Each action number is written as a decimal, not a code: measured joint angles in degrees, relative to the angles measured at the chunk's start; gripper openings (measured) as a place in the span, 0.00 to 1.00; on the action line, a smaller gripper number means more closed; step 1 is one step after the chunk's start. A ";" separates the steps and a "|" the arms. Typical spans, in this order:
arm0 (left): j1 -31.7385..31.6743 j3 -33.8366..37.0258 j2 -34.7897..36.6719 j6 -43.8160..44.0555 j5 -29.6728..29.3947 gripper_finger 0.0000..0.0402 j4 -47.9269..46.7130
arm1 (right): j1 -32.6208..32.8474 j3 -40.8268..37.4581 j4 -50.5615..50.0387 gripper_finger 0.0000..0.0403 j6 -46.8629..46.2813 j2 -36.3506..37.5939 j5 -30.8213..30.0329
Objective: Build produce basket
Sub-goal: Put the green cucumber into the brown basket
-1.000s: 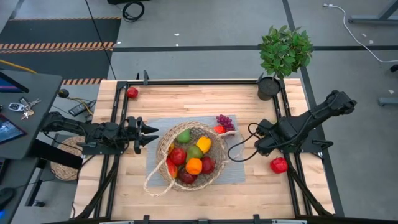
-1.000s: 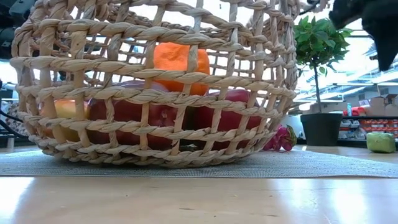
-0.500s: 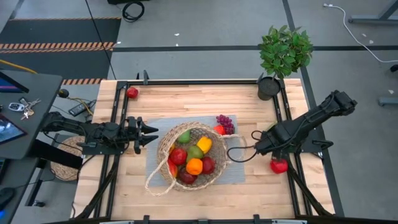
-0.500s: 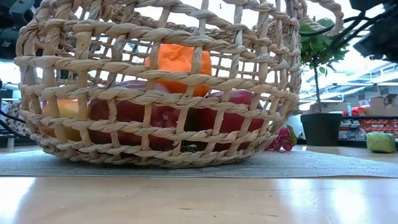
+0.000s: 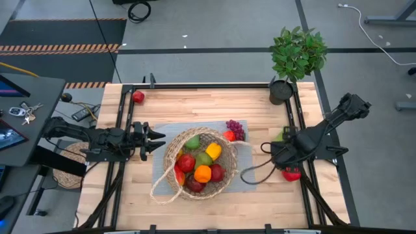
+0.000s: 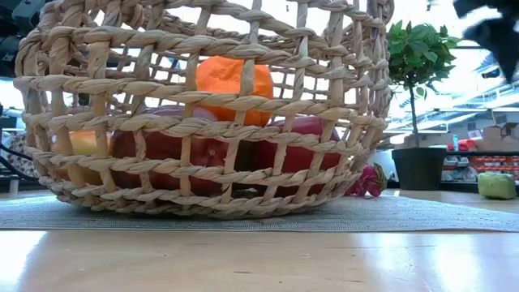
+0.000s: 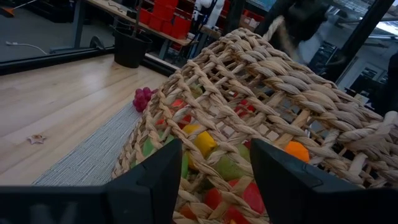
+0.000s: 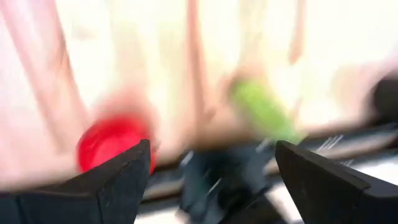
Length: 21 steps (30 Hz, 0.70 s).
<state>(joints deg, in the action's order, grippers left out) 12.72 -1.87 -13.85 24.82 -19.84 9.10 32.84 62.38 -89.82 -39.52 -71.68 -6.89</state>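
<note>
Looking down from above, the basket is sitting on a grey mat mid-table, holding apples, a pear, a pepper and an orange; grapes are lying just beyond its rim, and one red apple is resting at the far left corner. The left gripper is waiting beside the basket's left rim, jaws half open, holding nothing. The right gripper is hanging right of the basket, near a red fruit and a green one; its jaws are standing wide apart, gripping nothing. At table level, the basket is filling the view, the orange sitting atop red apples, with the plant behind. The left wrist camera is showing its fingers partly open, facing the wicker wall. The right wrist camera is showing spread fingers with the red fruit and green fruit blurred beyond them.
</note>
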 joint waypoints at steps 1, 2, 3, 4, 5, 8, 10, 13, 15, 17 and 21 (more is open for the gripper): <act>0.00 0.00 -0.01 -0.02 0.00 0.49 0.00 | 0.51 1.22 0.05 0.86 1.51 0.62 -3.67; -0.01 0.00 -0.01 -0.02 0.00 0.49 0.00 | 1.05 2.22 -0.30 0.86 2.34 1.35 -7.18; -0.01 0.00 -0.01 0.00 0.00 0.49 0.00 | 1.47 3.19 -0.43 0.86 2.52 2.19 -11.11; 0.01 0.00 0.01 -0.01 0.00 0.49 0.00 | 1.80 4.19 -0.34 0.86 2.38 3.04 -14.72; 0.01 0.00 0.01 -0.02 0.00 0.49 0.00 | 2.11 5.27 -0.24 0.86 2.16 3.90 -18.23; -0.01 0.00 -0.01 -0.02 0.00 0.48 0.00 | 2.44 7.89 -0.15 0.86 2.50 7.16 -25.21; 0.00 0.00 -0.01 -0.01 0.00 0.48 0.00 | 2.45 7.83 -0.26 0.86 4.63 9.60 -25.57; -0.01 0.00 -0.01 -0.01 0.00 0.48 0.00 | 1.59 4.95 -0.39 0.86 11.12 11.69 -22.39; -0.01 0.00 -0.01 -0.02 0.00 0.49 0.00 | 0.88 2.32 -0.18 0.86 15.72 11.77 -19.99; 0.01 0.00 -0.01 -0.01 0.00 0.49 0.00 | 0.28 -0.60 -0.22 0.86 19.66 11.38 -18.76; -0.01 0.00 -0.01 0.00 0.00 0.48 0.00 | -0.36 -5.71 0.22 0.86 24.07 9.55 -20.14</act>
<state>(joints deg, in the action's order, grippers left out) 12.71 -1.87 -13.87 24.82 -19.84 9.10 32.49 56.66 -89.60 -15.46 -62.13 -27.03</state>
